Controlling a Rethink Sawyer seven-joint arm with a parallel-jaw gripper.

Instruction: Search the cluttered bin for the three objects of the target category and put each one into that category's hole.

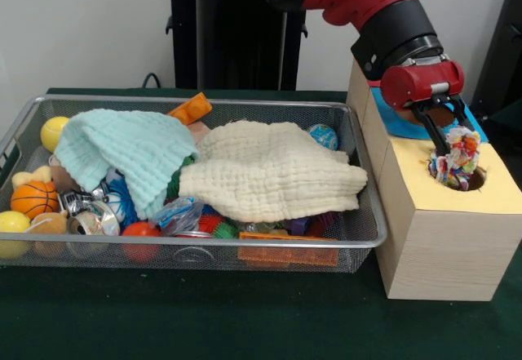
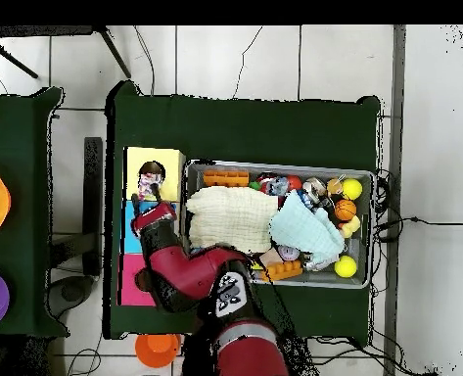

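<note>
My gripper (image 1: 451,141) hangs over the yellow-topped wooden box (image 1: 440,246) at the right, shut on the knotted rope bundle (image 1: 457,161) of white, red, yellow and green strands. The bundle sits partly in the round hole (image 1: 473,182) in the yellow top. In the overhead view the bundle (image 2: 151,180) lies on the yellow top (image 2: 171,161) with the gripper (image 2: 149,199) just below it. The wire mesh bin (image 1: 369,237) stands to the left of the box, full of toys. The other target toys cannot be told apart in the clutter.
In the bin a mint cloth (image 1: 122,154) and a cream cloth (image 1: 273,174) cover most toys. Two yellow balls (image 1: 54,131), a small basketball (image 1: 34,198), a blue ball (image 1: 324,136) and an orange block (image 1: 287,254) show. Blue-topped (image 2: 137,227) and pink-topped (image 2: 132,284) boxes adjoin the yellow one.
</note>
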